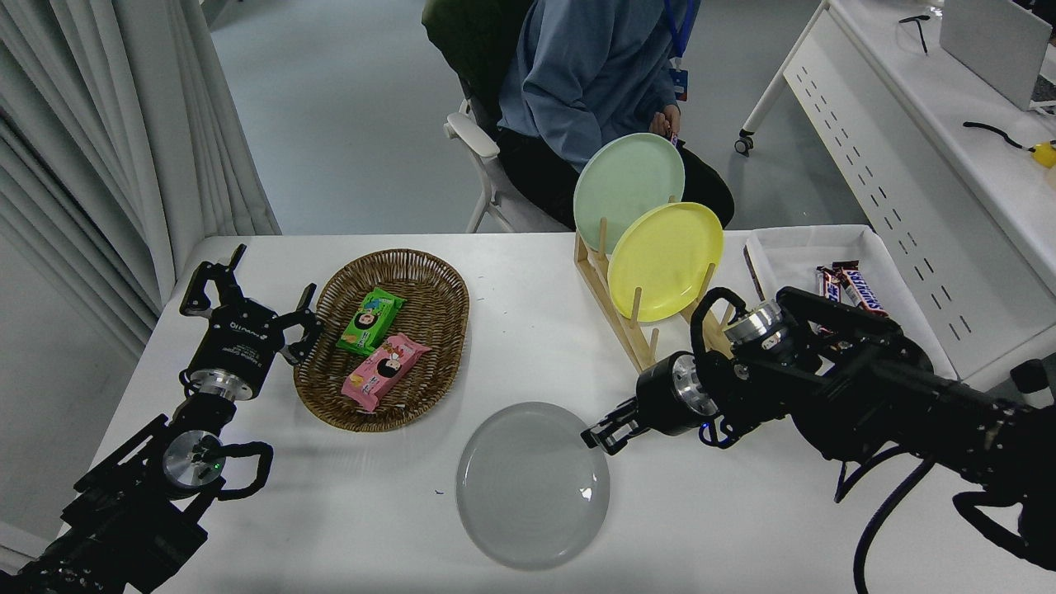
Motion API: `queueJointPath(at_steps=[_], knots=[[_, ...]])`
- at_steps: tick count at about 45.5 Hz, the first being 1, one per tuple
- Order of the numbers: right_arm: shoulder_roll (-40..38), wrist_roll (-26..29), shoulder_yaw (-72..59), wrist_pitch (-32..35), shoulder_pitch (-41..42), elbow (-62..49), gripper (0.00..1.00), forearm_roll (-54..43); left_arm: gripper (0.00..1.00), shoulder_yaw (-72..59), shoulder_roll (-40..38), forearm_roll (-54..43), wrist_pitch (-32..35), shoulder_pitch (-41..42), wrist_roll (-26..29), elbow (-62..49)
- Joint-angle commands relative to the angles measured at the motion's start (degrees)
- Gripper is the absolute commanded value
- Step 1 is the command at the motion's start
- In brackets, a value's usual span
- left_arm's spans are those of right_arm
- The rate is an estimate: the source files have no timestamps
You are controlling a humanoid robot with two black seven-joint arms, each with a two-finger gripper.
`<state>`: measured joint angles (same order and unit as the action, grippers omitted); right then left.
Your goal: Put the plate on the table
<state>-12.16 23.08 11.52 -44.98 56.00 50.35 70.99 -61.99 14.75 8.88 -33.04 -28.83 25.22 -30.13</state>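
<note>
A: Where is the plate [533,485] seen?

B: It is seen at or just above the white surface [742,511], front centre, looking flat or nearly so, below the wicker basket [384,338] and well apart from the wooden rack [627,318] where the pale green plate [629,192] and yellow plate [665,261] are kept upright.

A: Right gripper [598,435]?

B: It is placed at the plate's right rim. The fingers are narrowly set; whether the rim is pinched or already let go cannot be told, since the tips are dark and overlap the edge.

A: Step in hand?

B: Judged as lowering the plate to the table. The plate should be confirmed fully seated before the fingers are parted; the opening should be made wide enough that the rim is not dragged. The retreat is best made sideways to the right and slightly up, so the plate is not tipped or slid. The rack posts behind the arm should be avoided.

A: Left gripper [247,309]?

B: Parked at lower left beside the basket, fingers spread, nothing held.
</note>
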Motion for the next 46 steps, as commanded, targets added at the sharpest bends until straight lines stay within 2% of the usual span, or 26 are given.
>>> queueJointPath(at_steps=[1, 46], knots=[[1.35, 0.03, 0.25, -0.02, -1.59, -1.83, 0.00, 0.20, 1.00, -0.06, 0.01, 0.00, 0.00, 0.00, 0.00, -0.01], [3.99, 0.03, 1.31, -0.02, -2.21, -6.66, 0.00, 0.12, 1.00, -0.06, 0.01, 0.00, 0.00, 0.00, 0.00, -0.01]])
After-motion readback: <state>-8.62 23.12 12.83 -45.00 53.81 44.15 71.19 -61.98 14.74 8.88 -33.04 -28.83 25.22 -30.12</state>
